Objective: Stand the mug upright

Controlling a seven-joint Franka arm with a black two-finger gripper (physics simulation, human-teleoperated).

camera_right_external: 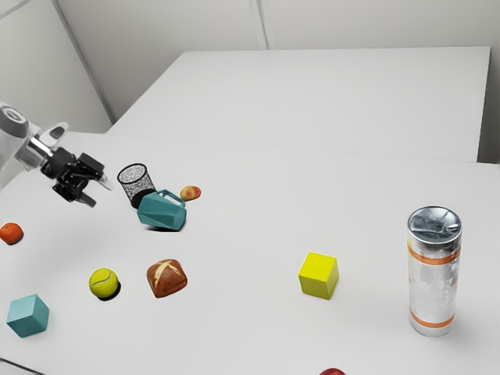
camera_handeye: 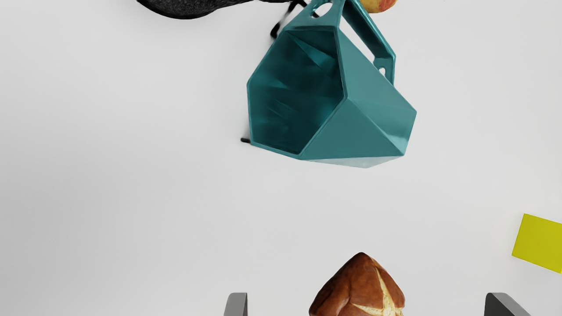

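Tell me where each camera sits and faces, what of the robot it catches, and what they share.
Exterior view: beside the arm, looking down across the table; arm and gripper show.
Wrist view: on the hand, facing down at the tabletop; spread fingertips show.
Shared: mug, bread, yellow cube.

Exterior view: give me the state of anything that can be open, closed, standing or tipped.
Mug: tipped on its side, not yet upright.
Gripper: open, holding nothing.
Mesh cup: open at the top.
Canister: standing upright, top closed.
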